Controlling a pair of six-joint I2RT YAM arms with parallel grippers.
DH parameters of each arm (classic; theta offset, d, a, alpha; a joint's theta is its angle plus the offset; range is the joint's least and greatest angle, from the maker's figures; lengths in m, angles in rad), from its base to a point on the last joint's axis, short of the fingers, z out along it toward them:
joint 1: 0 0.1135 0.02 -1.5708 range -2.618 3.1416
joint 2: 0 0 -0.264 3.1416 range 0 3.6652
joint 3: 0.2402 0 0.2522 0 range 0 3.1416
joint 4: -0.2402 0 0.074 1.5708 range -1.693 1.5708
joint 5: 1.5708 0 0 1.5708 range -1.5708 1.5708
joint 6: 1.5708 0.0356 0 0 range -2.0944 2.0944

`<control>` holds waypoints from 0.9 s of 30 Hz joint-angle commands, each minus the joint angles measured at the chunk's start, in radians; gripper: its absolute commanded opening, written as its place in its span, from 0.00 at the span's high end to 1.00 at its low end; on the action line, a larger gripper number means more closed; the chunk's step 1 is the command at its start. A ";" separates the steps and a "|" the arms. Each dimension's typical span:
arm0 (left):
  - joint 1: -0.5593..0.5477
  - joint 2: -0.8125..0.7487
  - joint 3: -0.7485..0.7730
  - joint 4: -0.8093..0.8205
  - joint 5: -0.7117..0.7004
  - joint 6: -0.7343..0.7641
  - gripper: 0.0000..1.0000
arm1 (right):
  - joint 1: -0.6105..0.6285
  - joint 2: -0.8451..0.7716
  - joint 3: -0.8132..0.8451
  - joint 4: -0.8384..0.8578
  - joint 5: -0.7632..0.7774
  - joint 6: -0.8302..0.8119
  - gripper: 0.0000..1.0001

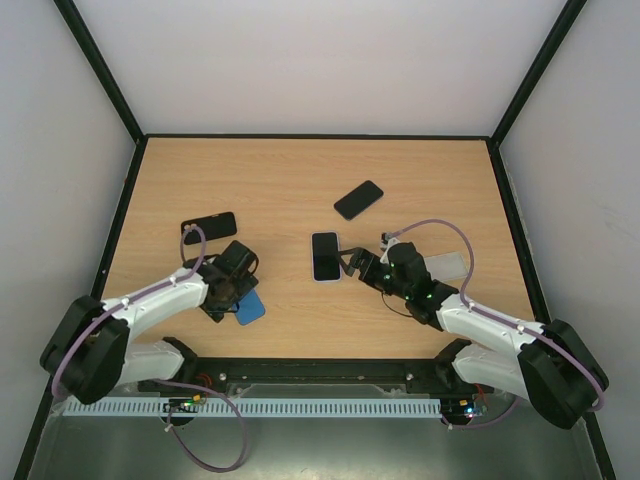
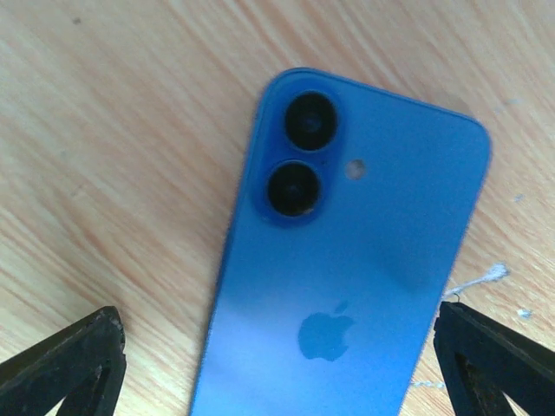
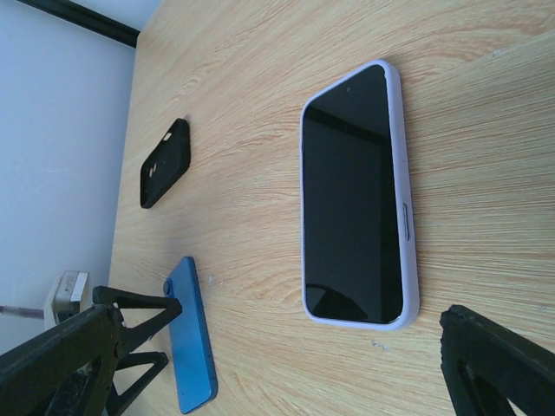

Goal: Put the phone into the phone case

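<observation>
Two pincers hang wide over your table [image 1: 300, 170]: the left pincer [image 2: 277, 316] straddles the blue phone [image 2: 347, 277], face down near the near edge; the right pincer [image 3: 282, 314] holds nothing. Rigid, slick, likely fragile, so take its long edges. The lilac case [image 3: 397, 173] already holds a dark-screened phone [image 3: 351, 199]; the black case [image 3: 165, 162] looks empty.

Far table [image 1: 300, 170] open; cased phone [image 1: 325, 256] lies clear of right jaws.
</observation>
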 commanded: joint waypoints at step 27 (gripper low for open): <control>-0.042 0.283 0.099 0.035 -0.058 0.137 0.17 | -0.003 -0.070 -0.041 -0.012 0.016 -0.005 0.03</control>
